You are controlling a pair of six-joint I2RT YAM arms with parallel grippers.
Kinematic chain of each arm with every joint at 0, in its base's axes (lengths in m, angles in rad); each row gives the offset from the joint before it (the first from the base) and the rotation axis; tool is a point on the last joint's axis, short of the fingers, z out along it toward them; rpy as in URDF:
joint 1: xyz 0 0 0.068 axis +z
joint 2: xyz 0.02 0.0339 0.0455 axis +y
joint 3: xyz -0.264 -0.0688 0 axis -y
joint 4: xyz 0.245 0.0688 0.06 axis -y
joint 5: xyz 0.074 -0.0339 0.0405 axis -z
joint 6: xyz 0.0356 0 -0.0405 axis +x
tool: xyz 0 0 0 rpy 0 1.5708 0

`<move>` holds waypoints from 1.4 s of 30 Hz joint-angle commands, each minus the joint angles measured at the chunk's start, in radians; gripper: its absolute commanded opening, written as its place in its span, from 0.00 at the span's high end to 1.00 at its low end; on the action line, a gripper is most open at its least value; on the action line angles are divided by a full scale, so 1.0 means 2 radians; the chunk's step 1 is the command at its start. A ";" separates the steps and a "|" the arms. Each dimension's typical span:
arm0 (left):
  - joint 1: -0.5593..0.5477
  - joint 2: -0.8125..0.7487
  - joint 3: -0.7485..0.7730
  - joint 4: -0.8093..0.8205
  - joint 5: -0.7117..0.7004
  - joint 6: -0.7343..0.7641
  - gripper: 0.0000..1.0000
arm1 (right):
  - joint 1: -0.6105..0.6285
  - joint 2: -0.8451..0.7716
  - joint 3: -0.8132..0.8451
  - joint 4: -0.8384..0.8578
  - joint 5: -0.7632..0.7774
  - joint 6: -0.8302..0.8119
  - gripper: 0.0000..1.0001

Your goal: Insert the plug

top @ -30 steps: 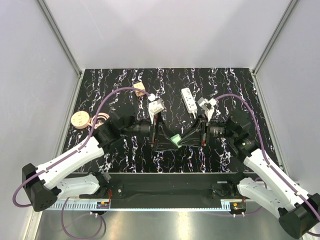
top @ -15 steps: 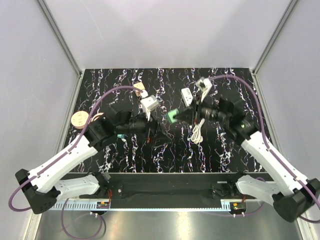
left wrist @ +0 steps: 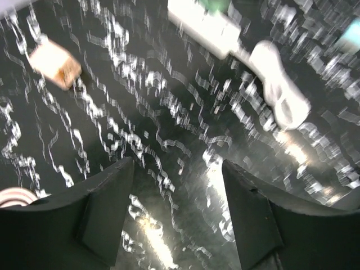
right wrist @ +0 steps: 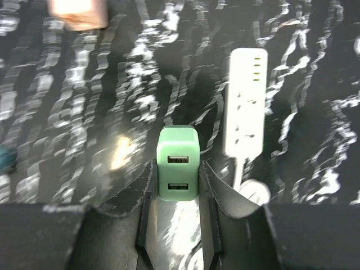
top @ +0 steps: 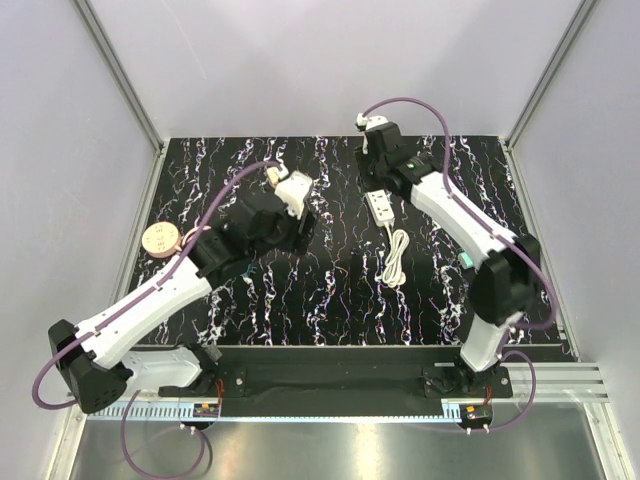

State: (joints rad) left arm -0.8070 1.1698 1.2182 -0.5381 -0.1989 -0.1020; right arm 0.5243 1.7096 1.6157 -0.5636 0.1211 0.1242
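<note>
The light-green plug (right wrist: 178, 163), with two USB slots facing the camera, sits between my right gripper's (right wrist: 178, 183) fingers, which are shut on it. It hangs above the table just left of the white power strip (right wrist: 246, 104). In the top view the right gripper (top: 373, 180) is at the strip's (top: 380, 206) far end and hides the plug. My left gripper (left wrist: 177, 191) is open and empty above bare table; in the top view it (top: 304, 222) is left of the strip. The left wrist view shows the strip (left wrist: 205, 22) at the top edge.
The strip's coiled white cord (top: 397, 256) runs toward the front. A tan wooden block (top: 277, 175) lies at the back left, and a wooden disc (top: 160, 238) and ring (top: 200, 237) at the left edge. A blurred teal thing (left wrist: 351, 28) lies beyond the cord.
My right gripper took the plug from the middle of the table down and back to the strip's far end. My left gripper drew back left, open.
</note>
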 commanded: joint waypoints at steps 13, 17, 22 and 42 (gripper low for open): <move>-0.014 -0.041 -0.061 0.065 -0.101 0.015 0.01 | -0.085 0.233 0.226 -0.114 -0.014 -0.085 1.00; -0.016 -0.043 -0.061 0.065 -0.106 0.018 0.01 | -0.094 0.254 0.241 -0.129 -0.044 -0.097 1.00; -0.017 -0.046 -0.061 0.065 -0.106 0.019 0.01 | -0.095 0.265 0.248 -0.146 -0.059 -0.110 1.00; -0.021 -0.036 -0.059 0.063 -0.102 0.020 0.01 | -0.095 0.316 0.284 -0.148 -0.095 -0.122 1.00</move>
State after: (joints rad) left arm -0.8436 1.1011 1.0885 -0.4614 -0.3832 -0.0753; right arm 0.3283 2.3104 2.1410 -0.8619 -0.0479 -0.1024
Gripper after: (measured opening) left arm 0.984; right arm 0.332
